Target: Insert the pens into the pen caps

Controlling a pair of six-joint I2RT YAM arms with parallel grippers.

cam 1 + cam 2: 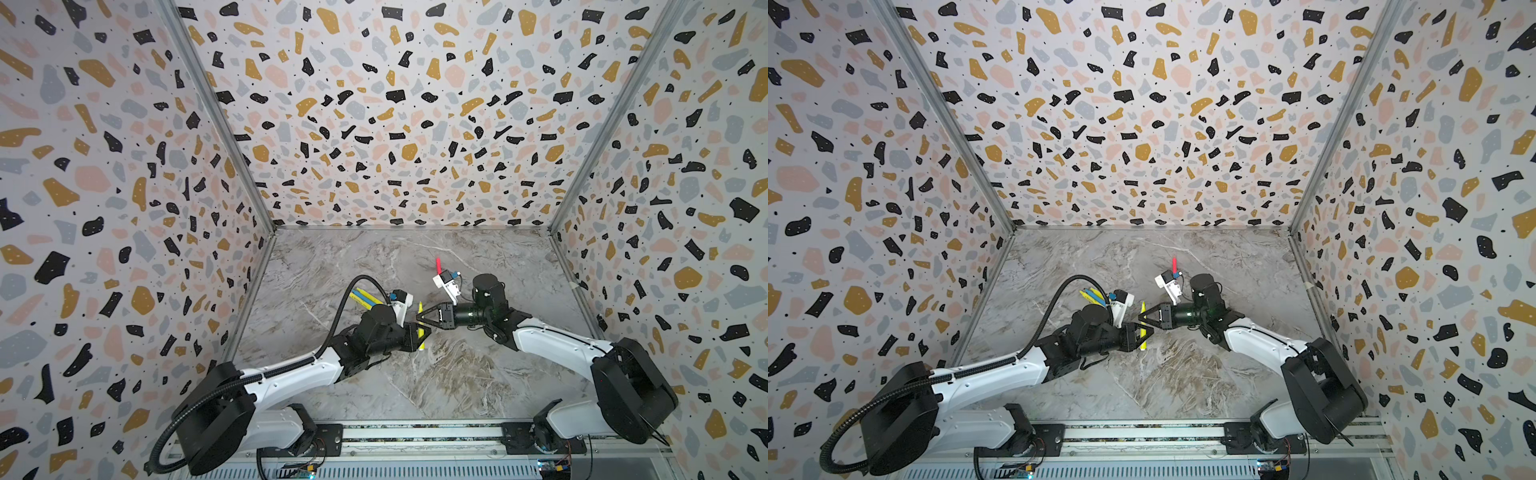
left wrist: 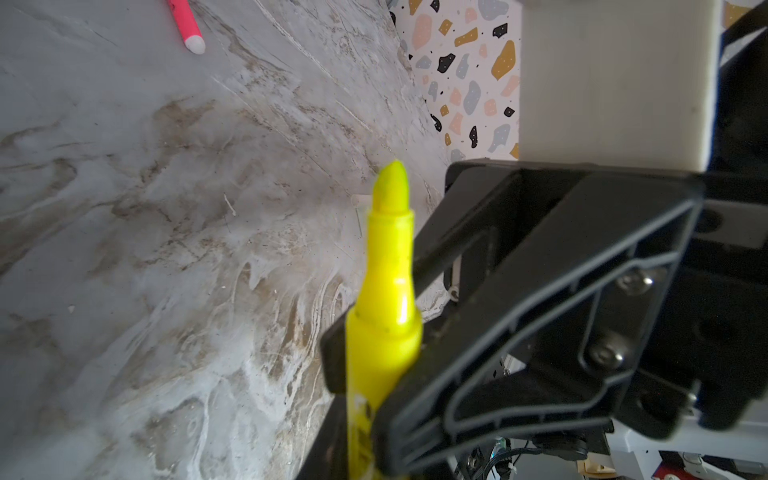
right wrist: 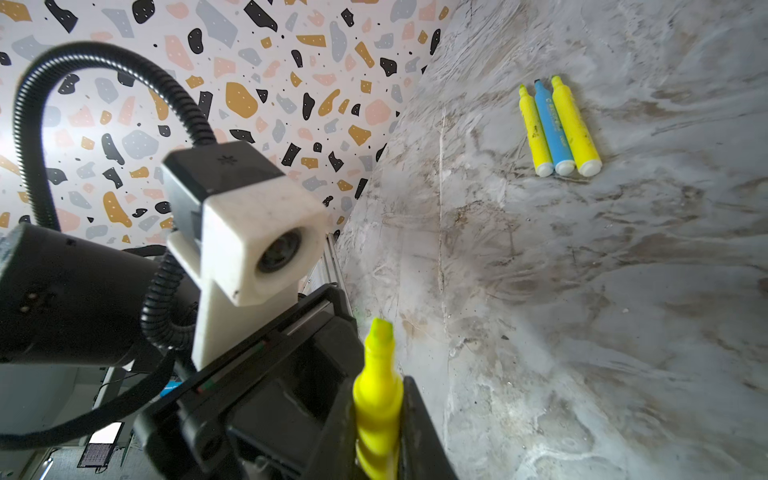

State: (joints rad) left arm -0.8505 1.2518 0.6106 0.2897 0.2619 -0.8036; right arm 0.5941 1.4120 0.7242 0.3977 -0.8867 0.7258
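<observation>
A yellow pen with a bare pointed tip hangs above the middle of the table, held by both grippers. My left gripper is shut on its barrel, and my right gripper is shut on its barrel just below the narrow neck. A pink-red pen lies on the marble further back. Two yellow pens with a blue pen between them lie side by side at the left, partly under the left arm's cable in both top views. No pen caps show in any view.
The left arm's black corrugated cable arches over the three lying pens. Patterned walls close the table on three sides. A metal rail runs along the front edge. The two wrists nearly touch at the middle.
</observation>
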